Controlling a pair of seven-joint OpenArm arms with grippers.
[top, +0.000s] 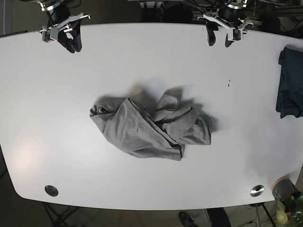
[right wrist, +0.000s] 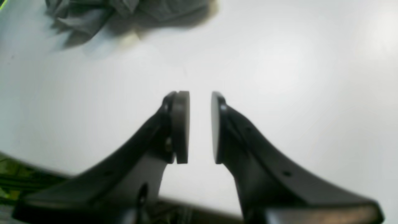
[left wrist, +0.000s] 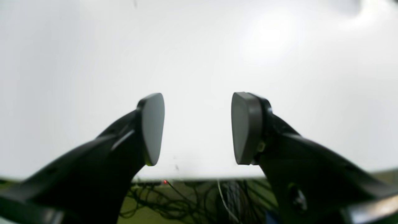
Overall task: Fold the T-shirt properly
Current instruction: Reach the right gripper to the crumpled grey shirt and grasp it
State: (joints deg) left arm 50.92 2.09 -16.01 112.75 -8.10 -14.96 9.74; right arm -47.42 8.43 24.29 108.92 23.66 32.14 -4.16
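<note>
One crumpled grey T-shirt (top: 149, 130)

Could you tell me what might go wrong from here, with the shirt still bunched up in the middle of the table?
1. The grey T-shirt lies crumpled with overlapping folds, so a pinch may catch several layers and drag the heap rather than spread it.
2. Both the left gripper and right gripper sit at the far edge of the table, so converging reaches could crowd each other.
3. The dark folded garment lies near the left arm's side and could be snagged.
</note>
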